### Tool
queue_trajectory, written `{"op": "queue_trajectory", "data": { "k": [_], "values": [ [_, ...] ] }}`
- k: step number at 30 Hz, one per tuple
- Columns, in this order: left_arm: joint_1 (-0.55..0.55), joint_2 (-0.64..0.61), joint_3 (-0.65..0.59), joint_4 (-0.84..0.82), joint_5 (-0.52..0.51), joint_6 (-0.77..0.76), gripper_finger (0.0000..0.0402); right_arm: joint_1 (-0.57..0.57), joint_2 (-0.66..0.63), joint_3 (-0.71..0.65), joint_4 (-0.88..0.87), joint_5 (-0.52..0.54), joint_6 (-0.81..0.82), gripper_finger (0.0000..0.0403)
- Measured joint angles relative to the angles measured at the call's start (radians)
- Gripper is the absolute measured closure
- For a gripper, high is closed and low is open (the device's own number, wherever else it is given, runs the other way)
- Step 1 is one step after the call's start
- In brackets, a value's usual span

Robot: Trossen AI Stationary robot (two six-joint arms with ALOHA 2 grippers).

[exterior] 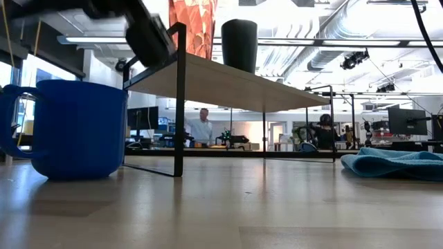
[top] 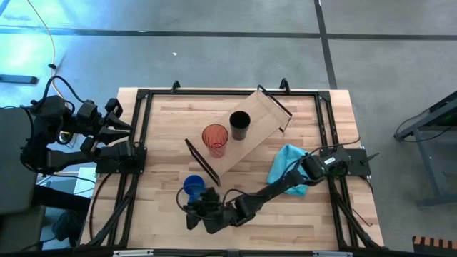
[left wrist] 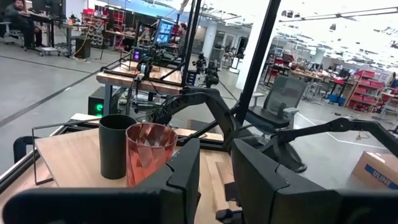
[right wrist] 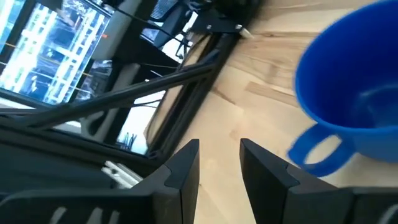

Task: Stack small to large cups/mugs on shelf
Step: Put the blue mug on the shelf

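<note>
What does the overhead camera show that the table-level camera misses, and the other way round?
Only the high view shows both arms whole: the left tool parked at the table's left edge, and the right tool low beside the blue handled mug, apart from it.

Only the low view shows the room behind, with people at desks, and that the mug sits on the tabletop, not on the shelf.

Both show the translucent orange-red tumbler and the black cup standing on the light wooden shelf, plus the light blue cloth.

The right arm stretches low across the tabletop, its end effector slightly parted and empty. The left end effector waits, folded at the edge, narrowly parted.
</note>
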Motion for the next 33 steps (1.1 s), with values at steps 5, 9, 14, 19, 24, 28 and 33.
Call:
{"op": "queue_trajectory", "data": {
  "k": [5, 9, 14, 19, 24, 28, 33],
  "values": [
    [0.0, 0.0, 0.0, 0.0, 0.0, 0.004, 0.0318, -0.01, 0.0, 0.088, -0.105, 0.008, -0.007, 0.0297],
    [0.0, 0.0, 0.0, 0.0, 0.0, 0.004, 0.0318, -0.038, 0.0, 0.151, -0.28, 0.011, -0.004, 0.0298],
    [0.0, 0.0, 0.0, -0.005, 0.0, 0.0, 0.0318, -0.07, 0.0, 0.176, -0.384, -0.005, 0.0, 0.0311],
    [0.0, 0.0, 0.0, -0.037, 0.0, 0.0, 0.0318, -0.095, 0.0, 0.176, -0.392, -0.071, 0.001, 0.0328],
    [0.0, 0.0, 0.0, -0.045, 0.0, 0.0, 0.0318, -0.104, 0.0, 0.176, -0.392, -0.099, 0.001, 0.0336],
    [0.0, 0.0, 0.0, -0.045, 0.0, 0.0, 0.0318, -0.103, 0.0, 0.176, -0.392, -0.113, -0.001, 0.0336],
    [0.0, 0.0, 0.0, -0.044, 0.0, 0.002, 0.0318, -0.084, 0.0, 0.176, -0.392, -0.111, -0.001, 0.0336]
  ]
}}
